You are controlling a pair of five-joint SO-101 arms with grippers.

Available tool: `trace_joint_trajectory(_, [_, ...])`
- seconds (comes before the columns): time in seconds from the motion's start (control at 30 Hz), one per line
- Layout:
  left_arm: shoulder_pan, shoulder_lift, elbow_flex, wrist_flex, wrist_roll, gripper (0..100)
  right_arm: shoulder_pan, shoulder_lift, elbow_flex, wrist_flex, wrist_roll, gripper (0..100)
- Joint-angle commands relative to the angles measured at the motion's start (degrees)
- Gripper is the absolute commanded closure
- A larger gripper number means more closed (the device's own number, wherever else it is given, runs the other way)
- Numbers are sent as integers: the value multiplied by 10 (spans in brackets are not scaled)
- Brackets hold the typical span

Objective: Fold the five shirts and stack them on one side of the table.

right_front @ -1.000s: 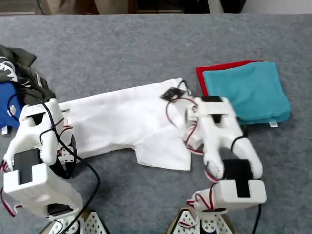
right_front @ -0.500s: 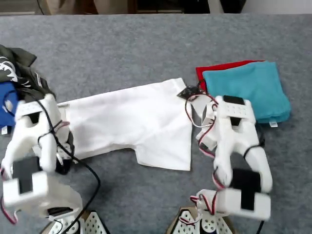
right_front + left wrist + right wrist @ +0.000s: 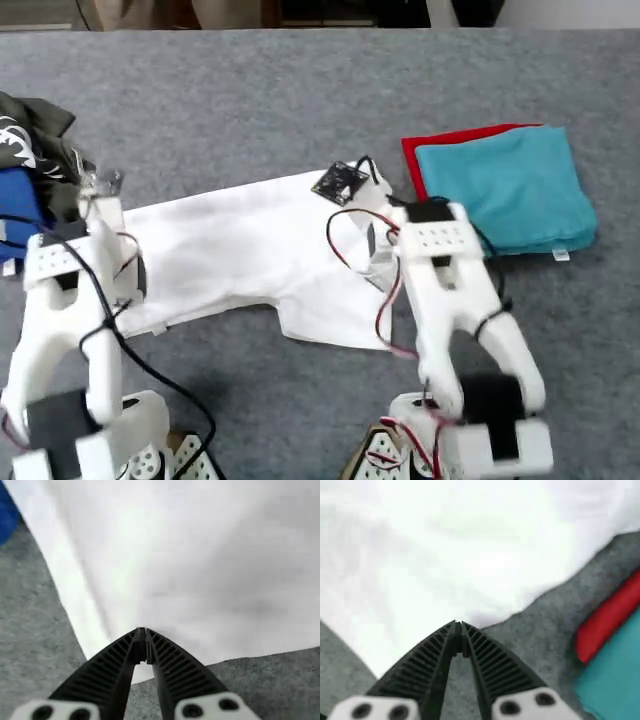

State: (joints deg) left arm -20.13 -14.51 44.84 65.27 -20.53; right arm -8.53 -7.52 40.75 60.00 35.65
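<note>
The white shirt [image 3: 250, 250] lies flat. Both pincers are squeezed shut (on cloth or not, I can't tell): left gripper [image 3: 141, 636] at one end, right gripper [image 3: 457, 629] at the other, by the teal shirt [image 3: 505, 190].

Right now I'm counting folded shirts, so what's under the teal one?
A red shirt lies under the teal shirt, its edge showing along two sides. The rest of it is covered, so anything else beneath stays hidden.

A white shirt [image 3: 250, 255] lies spread flat in the middle of the surface [image 3: 300, 100]. At the right, a folded teal shirt [image 3: 505, 190] rests on a folded red shirt [image 3: 440, 142]. At the left edge, a dark shirt [image 3: 35, 140] and a blue shirt [image 3: 15, 215] lie crumpled.
</note>
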Motion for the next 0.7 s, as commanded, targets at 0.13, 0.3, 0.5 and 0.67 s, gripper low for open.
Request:
trace_joint_trajectory(0.13, [-45,131,-86,74,-5,981,102,143,-90,15,40,997])
trace_joint_trajectory(0.3, [-96,178,-136,83,-27,981,147,142,-110,27,77,997])
trace_joint_trajectory(0.5, [-89,145,-162,135,-54,981,128,81,-111,79,91,997])
trace_joint_trajectory(0.67, [-11,23,-187,212,-42,981,60,-31,-109,137,91,997])
